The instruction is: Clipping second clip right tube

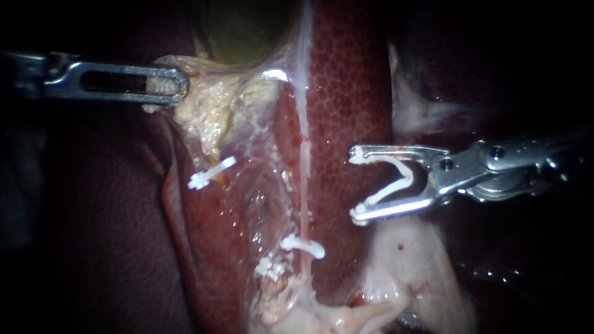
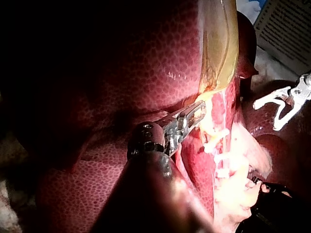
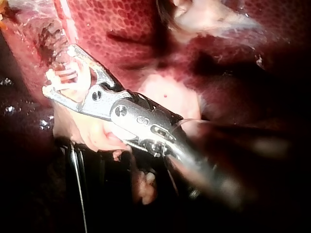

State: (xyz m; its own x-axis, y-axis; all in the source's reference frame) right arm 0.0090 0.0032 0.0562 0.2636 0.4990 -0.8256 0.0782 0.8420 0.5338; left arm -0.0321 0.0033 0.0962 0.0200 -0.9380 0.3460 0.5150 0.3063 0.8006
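Observation:
The right tube (image 1: 304, 176) runs as a thin pink strand down the liver (image 1: 346, 93), with one white clip (image 1: 303, 245) across its lower part. My right instrument (image 1: 357, 185) holds an open white clip (image 1: 399, 176) between wide-spread jaws. It hovers just right of the tube, apart from it. The right wrist view shows that instrument (image 3: 59, 69) with the tube ahead of its tips. My left instrument (image 1: 176, 83) is shut on pale tissue below the green gallbladder (image 1: 241, 28). It holds the same tissue in the left wrist view (image 2: 198, 110).
Another white clip (image 1: 211, 172) sits on the left strand, and a third (image 1: 269, 269) lies lower among pale fat. Pale fatty tissue (image 1: 402, 260) lies under my right instrument. Dark liver surface (image 1: 93, 216) fills the left side.

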